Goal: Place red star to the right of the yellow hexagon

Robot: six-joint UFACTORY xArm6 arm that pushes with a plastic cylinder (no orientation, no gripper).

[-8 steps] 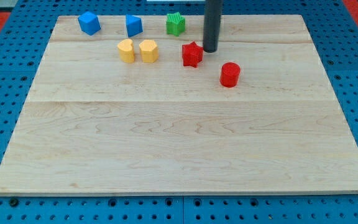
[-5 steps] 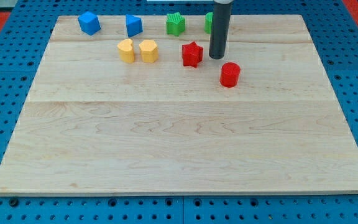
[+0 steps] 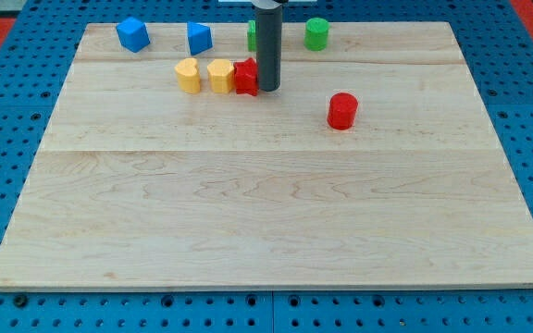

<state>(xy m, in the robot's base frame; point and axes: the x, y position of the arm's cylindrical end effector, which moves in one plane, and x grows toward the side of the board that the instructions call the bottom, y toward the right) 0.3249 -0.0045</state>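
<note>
The red star (image 3: pixel 245 77) lies near the view's top, touching the right side of a yellow hexagon-like block (image 3: pixel 220 75). A second yellow block (image 3: pixel 188 75) sits just left of that one. My tip (image 3: pixel 268 88) rests against the red star's right side; the rod hides the star's right edge.
A red cylinder (image 3: pixel 342 110) stands to the right of my tip. Two blue blocks (image 3: pixel 132 34) (image 3: pixel 199 38) sit at the top left. A green block (image 3: pixel 251 35) is mostly hidden behind the rod, and a green cylinder (image 3: pixel 316 33) sits at the top.
My tip swept from right of the red star to the left, pushing the star left until it touches the yellow hexagon. The green cylinder is now uncovered.
</note>
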